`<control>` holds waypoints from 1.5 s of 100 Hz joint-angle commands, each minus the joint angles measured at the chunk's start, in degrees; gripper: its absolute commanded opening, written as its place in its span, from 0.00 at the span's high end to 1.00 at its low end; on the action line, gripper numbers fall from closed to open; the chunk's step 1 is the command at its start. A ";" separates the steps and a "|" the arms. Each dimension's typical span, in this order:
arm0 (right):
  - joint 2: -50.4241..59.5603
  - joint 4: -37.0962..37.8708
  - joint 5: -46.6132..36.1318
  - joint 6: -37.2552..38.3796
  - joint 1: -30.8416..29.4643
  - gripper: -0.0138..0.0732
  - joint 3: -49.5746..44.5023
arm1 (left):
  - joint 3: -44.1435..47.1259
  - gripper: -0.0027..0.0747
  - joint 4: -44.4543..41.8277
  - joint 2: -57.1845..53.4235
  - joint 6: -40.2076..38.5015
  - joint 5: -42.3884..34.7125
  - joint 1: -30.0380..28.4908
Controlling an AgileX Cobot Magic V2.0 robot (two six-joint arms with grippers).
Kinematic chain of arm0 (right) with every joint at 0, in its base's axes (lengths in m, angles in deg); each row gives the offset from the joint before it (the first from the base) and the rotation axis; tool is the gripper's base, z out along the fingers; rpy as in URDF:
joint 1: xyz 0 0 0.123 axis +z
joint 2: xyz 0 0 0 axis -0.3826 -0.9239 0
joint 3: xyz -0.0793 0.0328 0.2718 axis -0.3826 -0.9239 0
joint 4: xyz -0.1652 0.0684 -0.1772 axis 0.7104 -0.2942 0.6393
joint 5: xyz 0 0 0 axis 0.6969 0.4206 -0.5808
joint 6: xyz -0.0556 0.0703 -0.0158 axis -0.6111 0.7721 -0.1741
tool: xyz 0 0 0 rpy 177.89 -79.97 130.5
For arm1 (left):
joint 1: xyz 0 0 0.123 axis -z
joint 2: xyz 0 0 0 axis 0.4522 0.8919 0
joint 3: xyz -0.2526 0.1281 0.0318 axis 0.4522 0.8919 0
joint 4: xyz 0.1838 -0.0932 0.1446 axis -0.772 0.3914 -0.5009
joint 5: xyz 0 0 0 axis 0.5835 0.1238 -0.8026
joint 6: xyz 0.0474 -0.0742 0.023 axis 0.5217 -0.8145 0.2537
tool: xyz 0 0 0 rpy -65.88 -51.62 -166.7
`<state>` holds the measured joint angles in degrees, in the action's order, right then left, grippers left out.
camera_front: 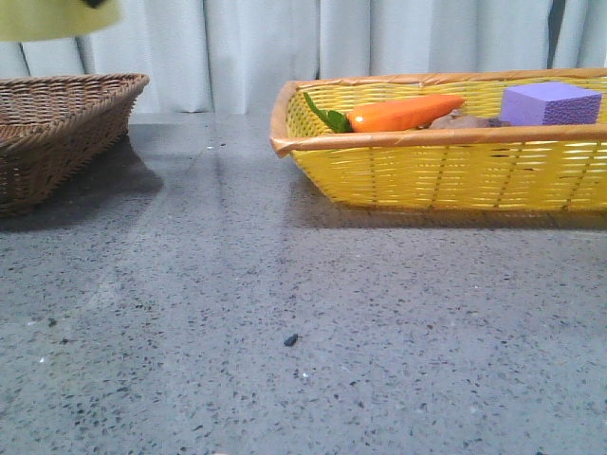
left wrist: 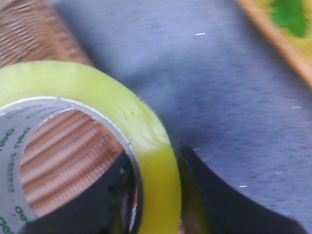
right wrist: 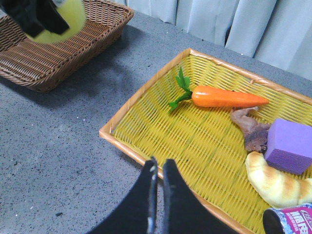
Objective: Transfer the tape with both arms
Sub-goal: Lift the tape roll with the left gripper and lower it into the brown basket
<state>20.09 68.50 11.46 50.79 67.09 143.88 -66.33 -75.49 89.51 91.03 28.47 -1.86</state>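
The tape [left wrist: 97, 97] is a yellow roll with a white core printed in green. My left gripper [left wrist: 158, 170] is shut on its wall, one finger inside the core and one outside, and holds it in the air over the brown basket [left wrist: 29, 29]. In the front view only the roll's lower edge [camera_front: 57, 19] shows at the top left. In the right wrist view the roll [right wrist: 61, 22] and left gripper hang above the brown basket [right wrist: 58, 53]. My right gripper [right wrist: 158, 165] is shut and empty, above the near rim of the yellow basket [right wrist: 122, 141].
The yellow basket [camera_front: 436, 175] at the right holds an orange carrot [camera_front: 403, 112], a purple foam block [camera_front: 550, 102], a brown object [right wrist: 251, 129], a bread piece [right wrist: 275, 183] and a can [right wrist: 290, 222]. The brown wicker basket [camera_front: 57, 133] stands at the left. Grey speckled tabletop [camera_front: 285, 313] lies between them.
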 commanded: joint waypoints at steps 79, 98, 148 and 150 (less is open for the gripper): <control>0.27 1.97 -3.43 -0.14 -0.19 0.93 1.31 | 5.75 0.81 8.02 5.53 4.27 -10.27 -15.07; 0.27 1.97 -3.43 -0.14 -0.19 0.93 1.31 | 5.75 0.80 8.74 7.68 4.34 -10.60 -15.07; 0.27 1.97 -3.23 -0.14 -0.19 0.93 1.31 | 5.40 0.51 9.78 7.62 4.34 -9.72 -15.07; 0.27 1.97 -3.23 -0.14 -0.19 0.93 1.31 | 5.40 0.51 9.92 7.23 4.34 -9.75 -15.07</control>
<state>20.09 68.50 11.49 50.79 67.09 143.88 -58.94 -66.46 100.75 95.45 20.00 -16.85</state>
